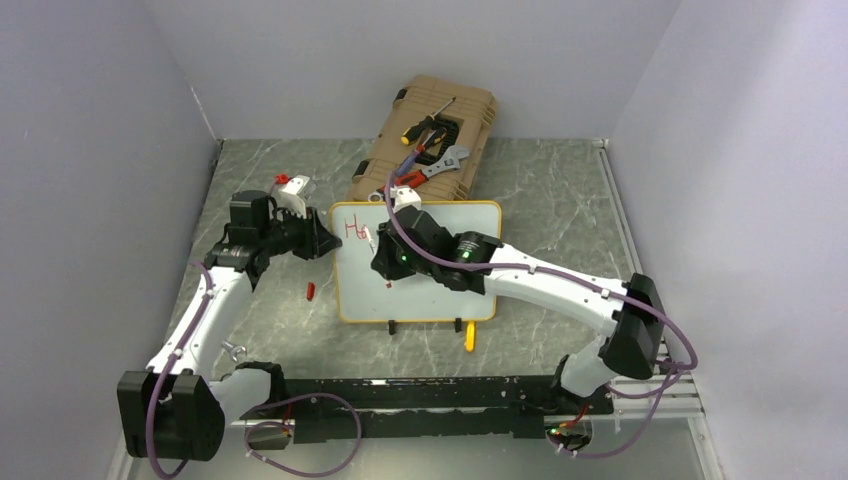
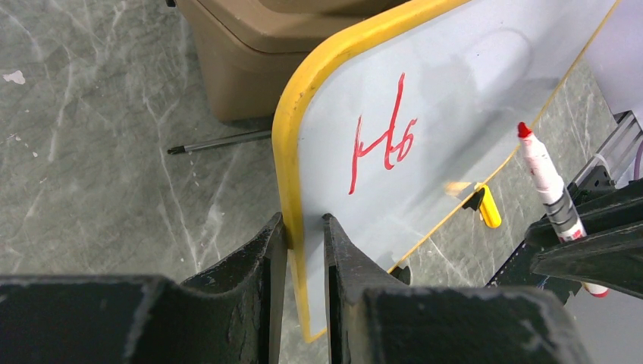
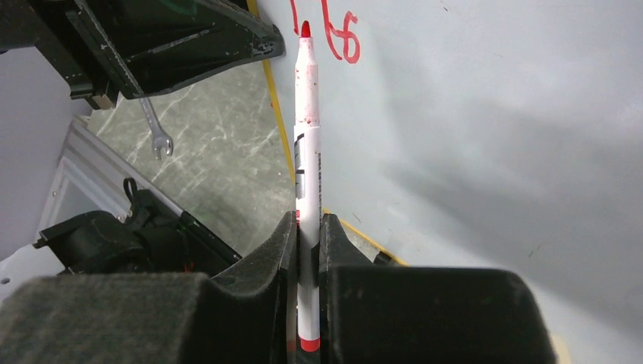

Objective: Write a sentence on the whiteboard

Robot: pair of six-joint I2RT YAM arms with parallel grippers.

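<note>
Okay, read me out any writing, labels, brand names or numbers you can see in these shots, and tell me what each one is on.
"Ho": red letters handwritten on the whiteboard; the second letter is loosely formed.
Marker: the dark band on its barrel carries print too blurred to read.
Tan case and the tools on it: any marking is too small to read.
No other text, numbers or signs show.

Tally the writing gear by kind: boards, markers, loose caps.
whiteboard: 1
red marker, held in the right gripper: 1
loose red cap, lying left of the board: 1
Total: 3
</note>
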